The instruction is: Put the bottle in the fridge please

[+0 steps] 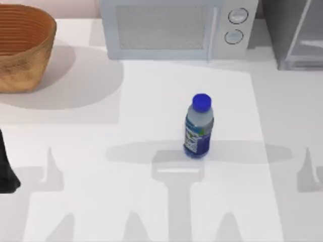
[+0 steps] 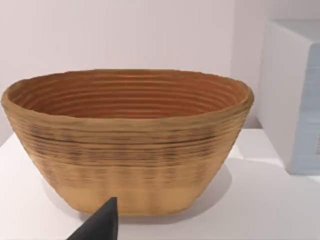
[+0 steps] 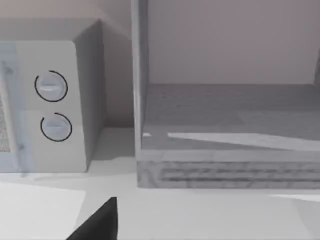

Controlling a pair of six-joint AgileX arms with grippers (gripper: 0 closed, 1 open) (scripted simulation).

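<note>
The bottle (image 1: pixel 199 126) stands upright near the middle of the table (image 1: pixel 75 151), a little right of centre, blue cap up, with nothing touching it. It is well apart from the fridge (image 1: pixel 295 35), which sits at the far right corner of the table. The right wrist view looks into the fridge (image 3: pixel 230 125): its pale frame stands at one side and the grey floor inside lies bare.

The microwave (image 1: pixel 176 27) stands along the far edge, just left of the fridge, its two round knobs at its right end. In the right wrist view the microwave (image 3: pixel 50 105) sits just beside the fridge frame, with a narrow gap between them.

A woven basket (image 1: pixel 22 48) sits at the far left corner; the left wrist view faces the basket (image 2: pixel 127 145) side-on, with the microwave's side wall next to it.

The left arm (image 1: pixel 6 171) shows as a dark shape at the table's left edge. A dark fingertip (image 2: pixel 100 225) of the left gripper pokes into the left wrist view near the basket, and a dark fingertip (image 3: pixel 97 222) of the right gripper shows above the table in front of the microwave and fridge. Whether either pincer is wide or narrow cannot be told; neither holds anything that can be seen
</note>
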